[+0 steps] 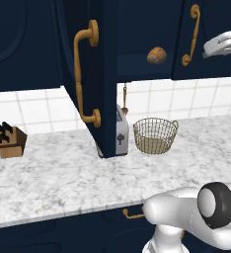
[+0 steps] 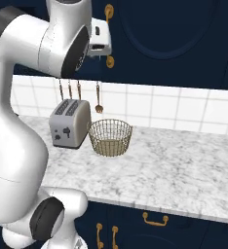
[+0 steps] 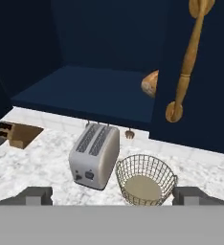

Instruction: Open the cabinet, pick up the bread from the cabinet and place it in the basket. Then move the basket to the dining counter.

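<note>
Golden-brown bread [image 1: 157, 55] sits on the open cabinet [image 1: 137, 34] shelf, long axis sideways; pincer [image 3: 112, 195] spread wide.

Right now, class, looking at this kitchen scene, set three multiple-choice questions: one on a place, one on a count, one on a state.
1. Where is the bread?
A. on the open cabinet shelf
B. in the basket
C. on the toaster

2. How many slots does the toaster have?
A. one
B. two
C. four

3. What is in the basket?
A. a roll
B. a spoon
C. nothing

Answers: 1 A, the roll sits on the shelf above the counter. 2 B, the hand view shows two slots. 3 C, its bottom is bare.
</note>
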